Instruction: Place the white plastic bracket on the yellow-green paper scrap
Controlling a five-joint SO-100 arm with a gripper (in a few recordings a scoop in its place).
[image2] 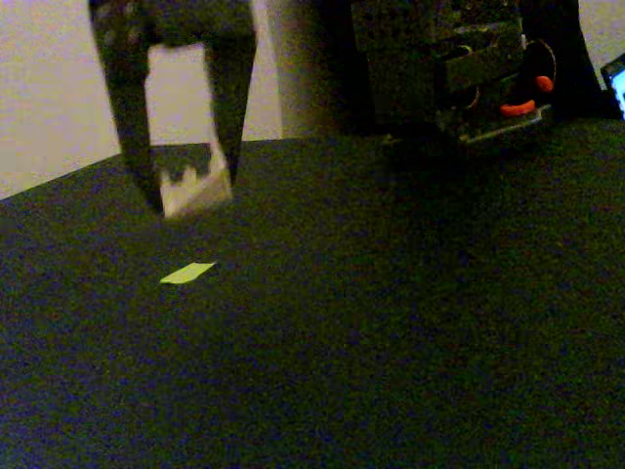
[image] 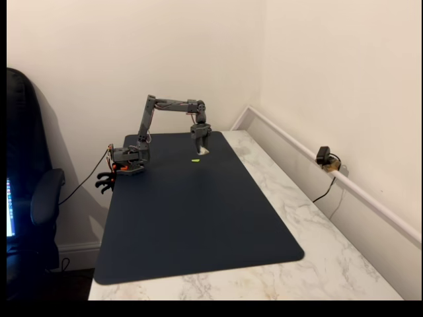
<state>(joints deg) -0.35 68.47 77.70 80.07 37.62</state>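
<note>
Right now I have the gripper [image2: 191, 191] clenched on the white plastic bracket [image2: 195, 190], held between the two dark fingers [image2: 132, 127] just above the dark blue mat [image: 198, 218]. Up close, the bracket is a small off-white block with little prongs along its top edge, sitting tilted between the fingertips and clear of the mat. The yellow-green paper scrap [image2: 187, 273] lies flat on the mat, a thin pointed sliver, near the bracket and a bit nearer the close camera than it. From the wide fixed view I see the gripper [image: 201, 149] pointing down at the far end of the mat, with the bracket [image: 203, 151] a pale speck at its tip and the scrap [image: 195, 160] just beside it, slightly nearer and left. The mat sits on a marble table [image: 317, 264].
</note>
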